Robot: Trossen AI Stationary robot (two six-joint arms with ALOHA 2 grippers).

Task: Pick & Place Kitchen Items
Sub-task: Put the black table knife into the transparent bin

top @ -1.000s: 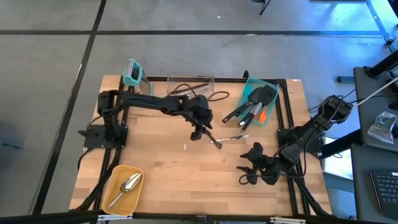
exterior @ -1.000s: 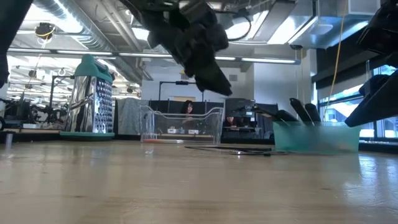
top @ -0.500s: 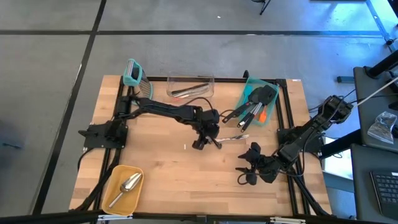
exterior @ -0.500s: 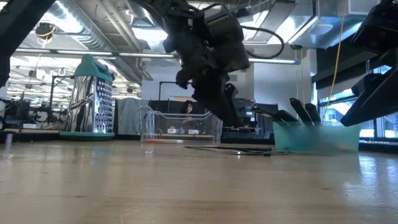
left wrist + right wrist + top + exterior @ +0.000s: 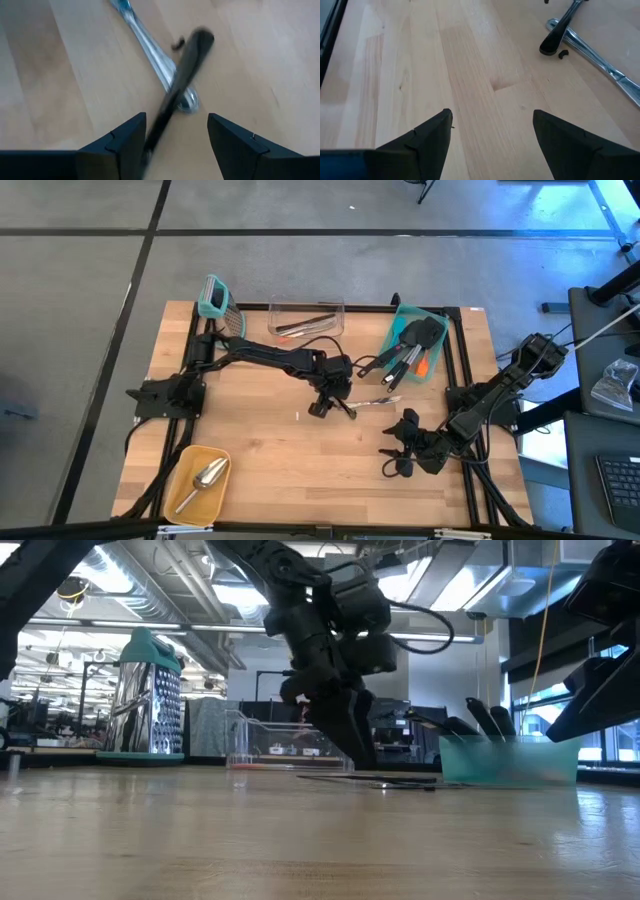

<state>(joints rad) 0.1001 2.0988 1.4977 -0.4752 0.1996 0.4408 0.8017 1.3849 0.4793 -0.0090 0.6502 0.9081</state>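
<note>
A black-handled utensil (image 5: 186,65) lies on the wooden table, crossing over a thin silver metal utensil (image 5: 148,44). My left gripper (image 5: 176,120) is open and low over them near the table's middle (image 5: 325,408). Its fingers point steeply down, one on either side of the black handle, which runs close by one finger. My right gripper (image 5: 396,450) waits open above the table's right near part. Its wrist view shows the same black handle end (image 5: 555,42) and silver utensil (image 5: 600,57) farther off. My left gripper stands astride the black handle (image 5: 165,117) from above, slanting. The handle lies on the table and over the silver utensil. It runs next to one finger (image 5: 131,131), and I cannot tell whether that finger touches it.
A teal bin (image 5: 437,350) at the far right holds black turners and an orange spatula. A clear container (image 5: 306,308) with thin utensils stands at the far middle and a teal grater (image 5: 218,302) at the far left. A yellow tray (image 5: 183,463) with a silver scoop sits near left.
My left gripper has come down from well above the table to just over the crossed utensils, moving a little toward the near edge and rolling about its own line. The utensils have stayed where they were.
</note>
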